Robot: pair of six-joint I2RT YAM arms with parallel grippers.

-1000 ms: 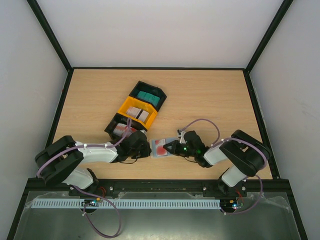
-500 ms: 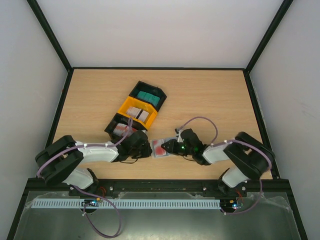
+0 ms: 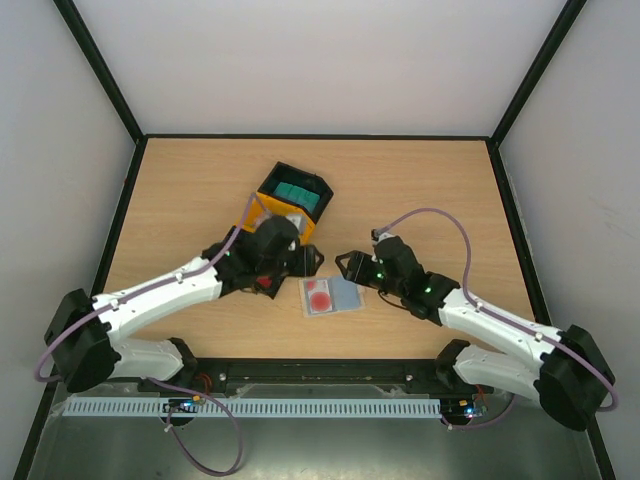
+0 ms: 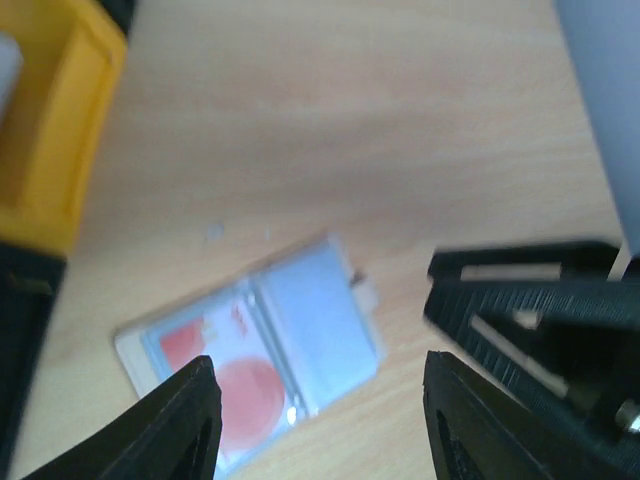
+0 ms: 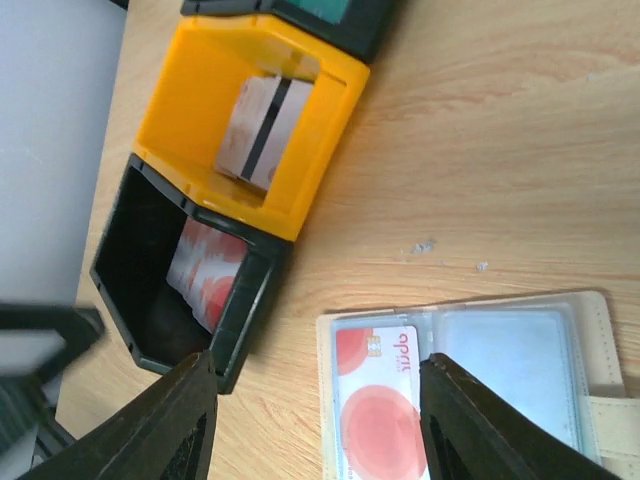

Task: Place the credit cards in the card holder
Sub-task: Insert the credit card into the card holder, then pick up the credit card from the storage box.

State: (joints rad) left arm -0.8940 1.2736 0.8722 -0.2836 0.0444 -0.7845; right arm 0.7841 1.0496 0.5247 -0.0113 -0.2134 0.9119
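The beige card holder lies open and flat on the table, light blue inside. A white card with red blotches sits in its left pocket. My left gripper hovers open just above and left of the card holder, nothing between its fingers. My right gripper hangs open above the holder's right half, also empty. In the left wrist view the card holder lies below the open gripper. The right wrist view shows the card holder, the red card and more credit cards in a tray.
Joined trays stand behind the holder: a black one with teal cards, a yellow one holding a striped card, and a black one with red-blotched cards. My left arm covers part of them from above.
Both grippers were shut at the card holder and have opened and lifted off it. The left arm swung up toward the trays; the right drew back. The holder lies free.
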